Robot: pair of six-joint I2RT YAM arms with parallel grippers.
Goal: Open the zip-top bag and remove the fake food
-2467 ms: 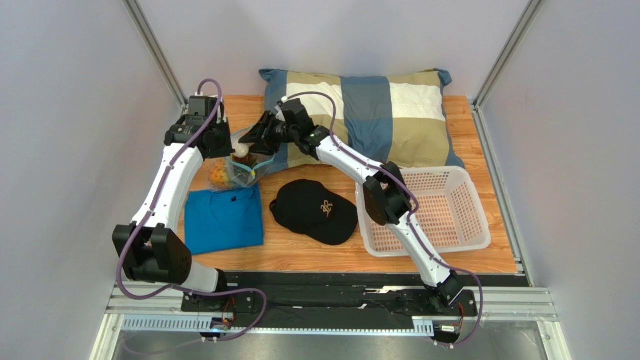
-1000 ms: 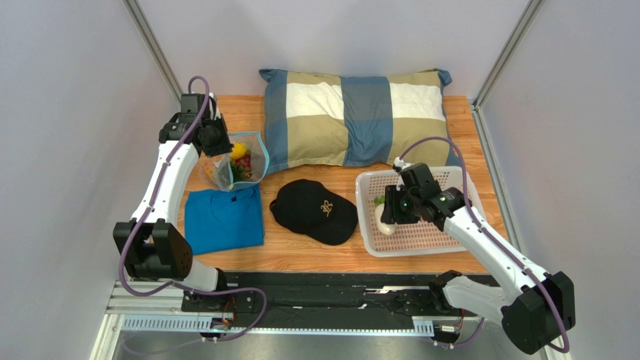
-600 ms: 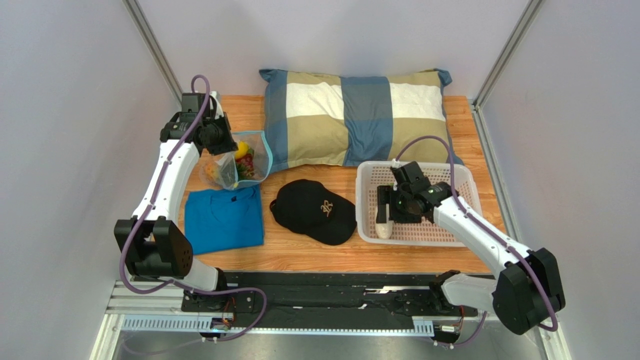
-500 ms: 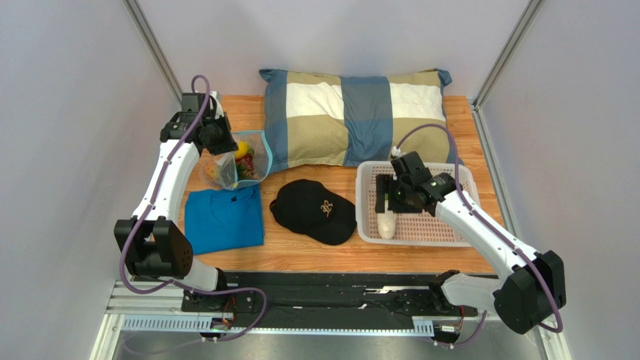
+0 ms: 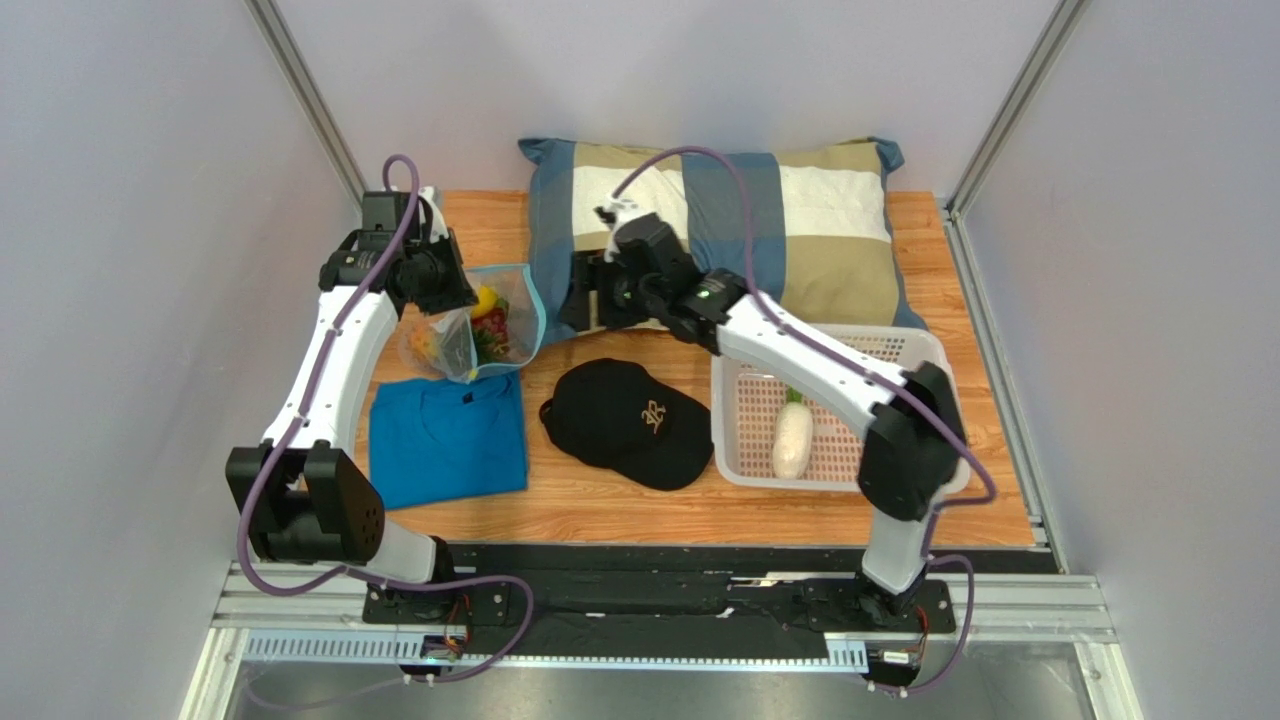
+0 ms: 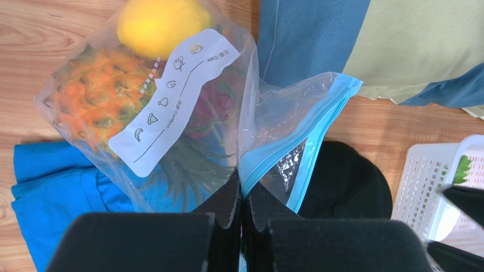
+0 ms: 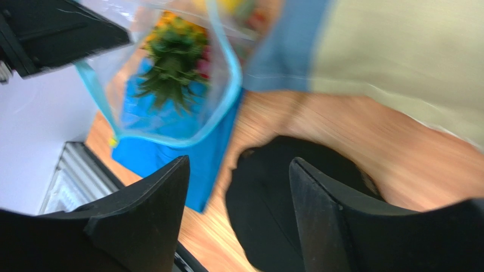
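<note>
Top external view: my left gripper (image 5: 436,285) holds the zip-top bag (image 5: 481,327) at the far-left of the table, just beside the pillow (image 5: 751,210) and beyond the blue shirt (image 5: 448,438); I cannot tell whether the pouch bottom rests on the wood.

Left wrist view: jaws closed flat on one lip of the teal zip strip (image 6: 295,127); the pineapple (image 6: 91,102), the lemon (image 6: 162,25) and a dark red piece (image 6: 213,107) sit inside.

Right wrist view: my right gripper (image 7: 238,164) is spread wide with nothing between its fingers; the bag mouth shows as an open teal loop ahead and to its left, with green pineapple leaves at the opening.

The white vegetable (image 5: 790,438) lies in the basket (image 5: 902,353), so one piece is out.

My judgement: the right arm is the free one and can reach to the mouth; the pineapple's long axis seems to run along that reach, leaves first; the unheld lip is floppy and may fold across the opening.
</note>
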